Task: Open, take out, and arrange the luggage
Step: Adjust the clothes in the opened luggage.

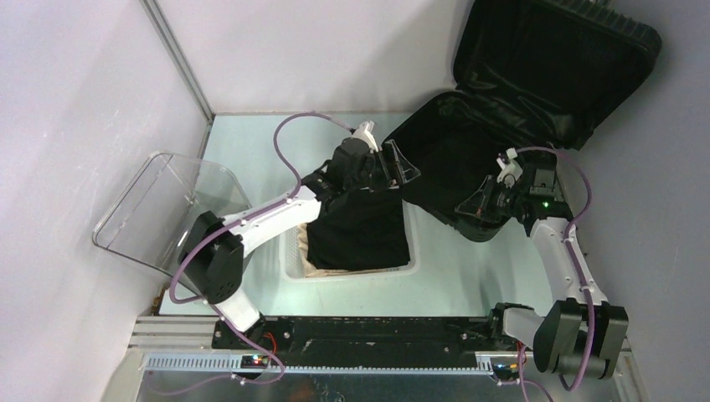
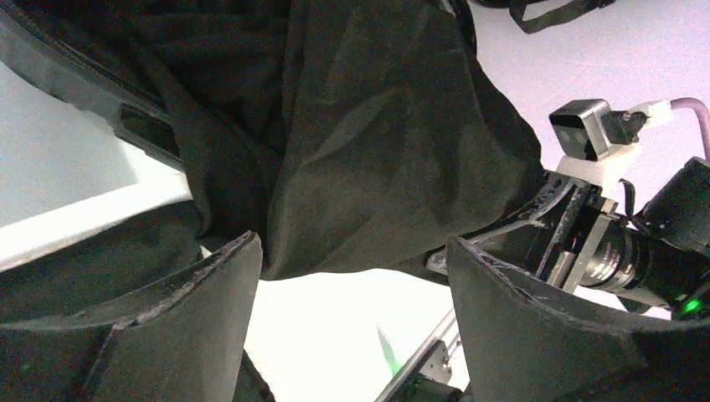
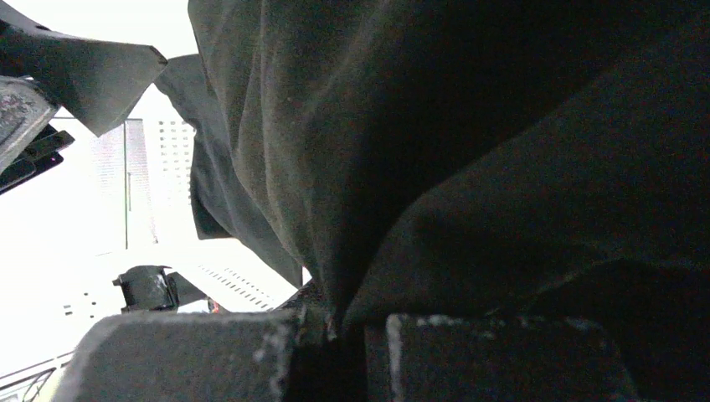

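Only my right wrist view shows the right gripper (image 3: 335,322) pinched tight on the black garment (image 3: 469,151). The left gripper (image 2: 352,244), its arm stretched over the white basket (image 1: 295,266), gapes wide, gripping nothing. Overhead, the luggage (image 1: 553,67) lies open at the table's (image 1: 251,138) far right corner, its interior too dark to read.

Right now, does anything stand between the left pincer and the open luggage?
Yes. The black garment hangs directly ahead of the open left pincer, between it and the near rim of the luggage. Its lower part hangs beside the white basket. The right pincer is shut on what looks like the same cloth.
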### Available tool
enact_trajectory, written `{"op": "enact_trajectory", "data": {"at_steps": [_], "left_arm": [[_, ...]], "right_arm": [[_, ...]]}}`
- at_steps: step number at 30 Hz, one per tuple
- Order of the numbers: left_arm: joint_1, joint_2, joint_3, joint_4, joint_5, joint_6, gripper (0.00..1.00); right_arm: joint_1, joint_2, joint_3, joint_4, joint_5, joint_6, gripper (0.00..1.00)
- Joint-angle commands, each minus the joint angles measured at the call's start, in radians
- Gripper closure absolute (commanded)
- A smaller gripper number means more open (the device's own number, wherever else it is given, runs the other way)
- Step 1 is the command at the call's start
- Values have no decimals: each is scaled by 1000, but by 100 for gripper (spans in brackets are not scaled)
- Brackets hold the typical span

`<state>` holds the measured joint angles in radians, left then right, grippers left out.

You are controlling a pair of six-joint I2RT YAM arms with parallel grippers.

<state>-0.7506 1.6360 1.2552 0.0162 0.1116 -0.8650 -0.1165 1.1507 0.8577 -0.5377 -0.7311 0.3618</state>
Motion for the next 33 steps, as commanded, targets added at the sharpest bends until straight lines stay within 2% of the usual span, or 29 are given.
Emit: {"op": "enact_trajectory", "data": {"at_steps": [1,4,7,17,20,24,33], "left_arm": [[-36,15,-43,121,-19,-78,14],[-58,38,-47,131,-7,-90,13],[-77,41,-28,41,-61,-76,9],[-138,-70,-154,157,-243,-388,4],[-168,-107,-131,98,-319,-374,2],[-181,-75,-61,15,-314,-438,0],[-223,-27,-64,38,-387,-553,0]], "right_arm": [[10,-82,-49,70,-39,16,100],[13,-108,-66,113,-20,51,100],[16,-120,-71,133,-2,81,100],[43,-158,-94,202,27,210,100],[43,-165,-94,223,37,237,100],[50,-166,-94,256,17,279,100],[82,-210,-94,230,27,308,100]]}}
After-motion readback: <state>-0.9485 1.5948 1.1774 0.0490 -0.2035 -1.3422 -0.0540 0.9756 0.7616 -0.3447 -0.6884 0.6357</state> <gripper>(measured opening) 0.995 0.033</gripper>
